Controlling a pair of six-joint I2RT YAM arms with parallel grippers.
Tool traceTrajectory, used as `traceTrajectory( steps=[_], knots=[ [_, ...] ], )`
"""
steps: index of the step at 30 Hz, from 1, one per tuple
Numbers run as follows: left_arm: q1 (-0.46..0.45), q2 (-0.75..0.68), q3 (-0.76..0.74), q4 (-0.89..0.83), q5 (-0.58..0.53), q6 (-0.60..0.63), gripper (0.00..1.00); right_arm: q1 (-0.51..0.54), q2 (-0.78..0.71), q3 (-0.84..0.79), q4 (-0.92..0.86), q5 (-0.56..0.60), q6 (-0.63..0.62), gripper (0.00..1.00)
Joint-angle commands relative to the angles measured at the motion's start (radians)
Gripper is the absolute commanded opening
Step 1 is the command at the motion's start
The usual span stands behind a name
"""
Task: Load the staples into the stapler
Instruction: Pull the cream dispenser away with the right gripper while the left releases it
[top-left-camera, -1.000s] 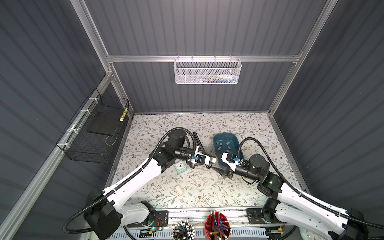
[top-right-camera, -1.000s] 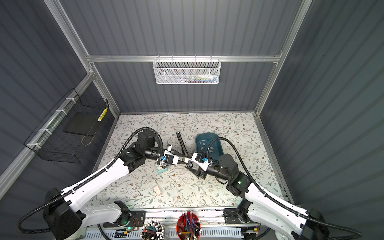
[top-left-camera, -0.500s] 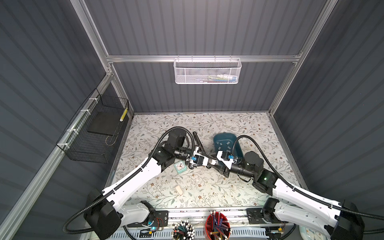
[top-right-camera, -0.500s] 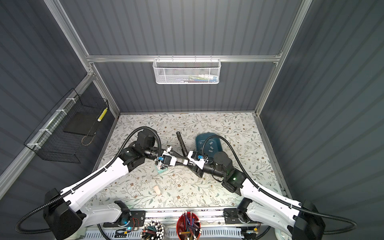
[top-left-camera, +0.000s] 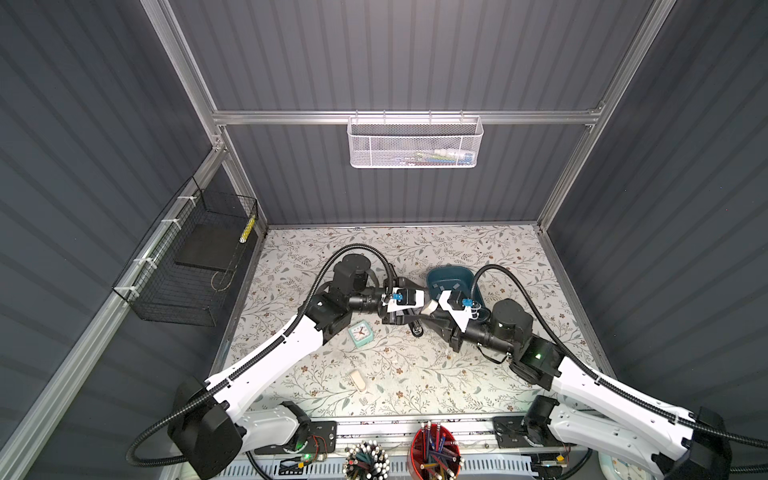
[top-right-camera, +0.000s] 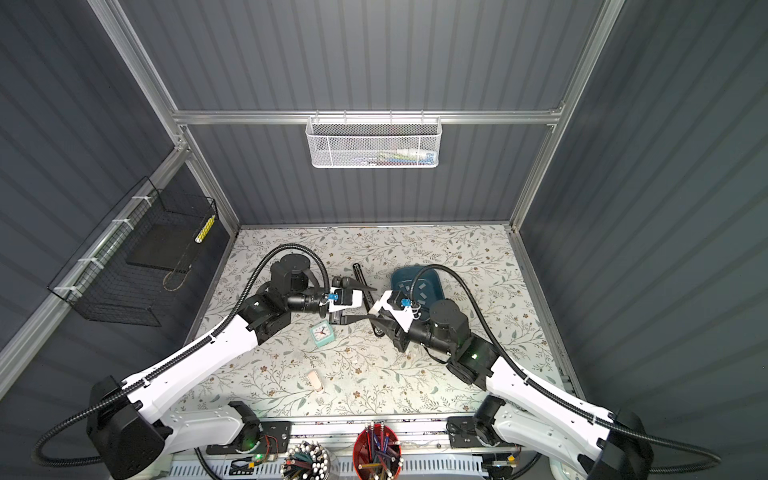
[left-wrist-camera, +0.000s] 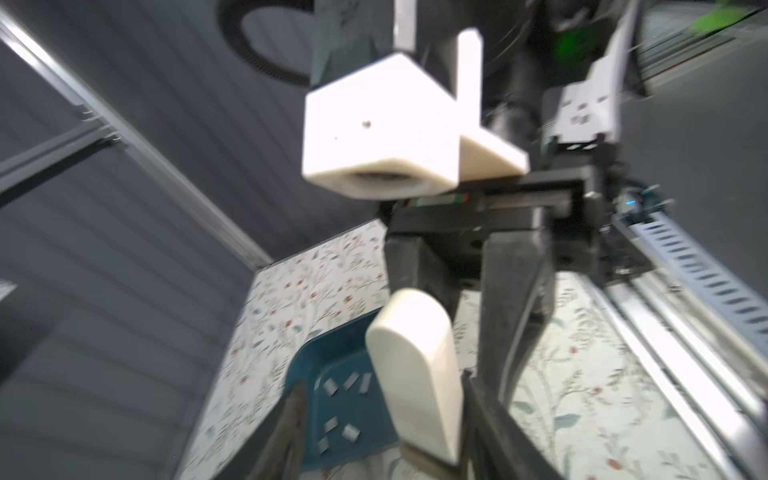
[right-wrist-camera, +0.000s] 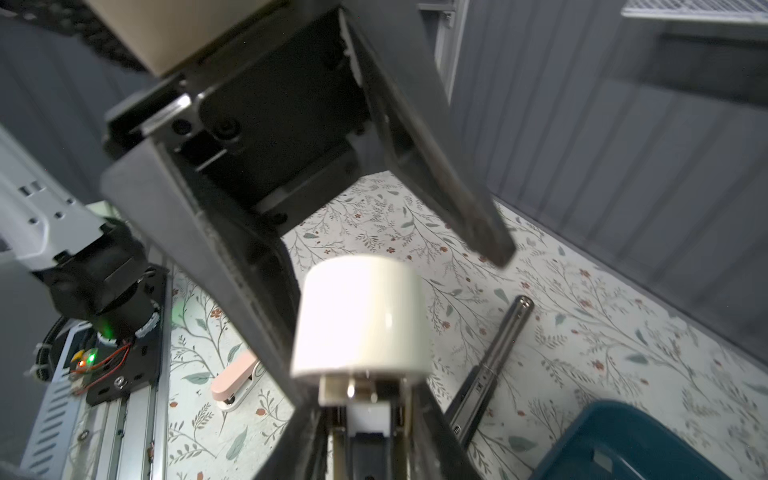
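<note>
Small grey staples, scattered in the teal tray, are seen close only from the left wrist. At its seven o'clock, the white stapler is clamped by the right gripper; the left gripper is spread.

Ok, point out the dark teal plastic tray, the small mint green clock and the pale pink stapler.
Dark teal plastic tray (top-left-camera: 446, 273): in a top view, far wall.
Small mint green clock (top-left-camera: 360, 332): in a top view, white face.
Pale pink stapler (top-left-camera: 358, 380): in a top view, mid body.
</note>
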Motion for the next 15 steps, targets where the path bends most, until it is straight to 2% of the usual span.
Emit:
traceTrajectory(
  steps=[1, 4, 8, 10, 12, 15],
  knots=[
    [0.004, -0.054, 0.027, 0.013, -0.459, -0.107, 0.69, 0.006, -0.002, 0.044, -0.08, 0.092, 0.18, 0.05],
    [0.004, -0.112, 0.016, -0.038, -0.641, -0.038, 0.76, 0.006, 0.045, 0.071, -0.139, 0.132, 0.281, 0.02],
    [0.004, -0.167, 0.03, -0.172, -0.768, 0.082, 0.78, 0.008, 0.164, 0.153, -0.25, 0.167, 0.363, 0.0],
    [0.005, -0.196, 0.024, -0.23, -0.825, 0.133, 0.78, 0.01, 0.271, 0.226, -0.326, 0.171, 0.386, 0.0],
    [0.005, -0.218, 0.02, -0.28, -0.866, 0.156, 0.78, 0.015, 0.361, 0.297, -0.387, 0.152, 0.399, 0.0],
    [0.007, -0.221, 0.037, -0.44, -0.826, 0.231, 0.8, 0.032, 0.491, 0.376, -0.431, 0.128, 0.411, 0.0]
  ],
)
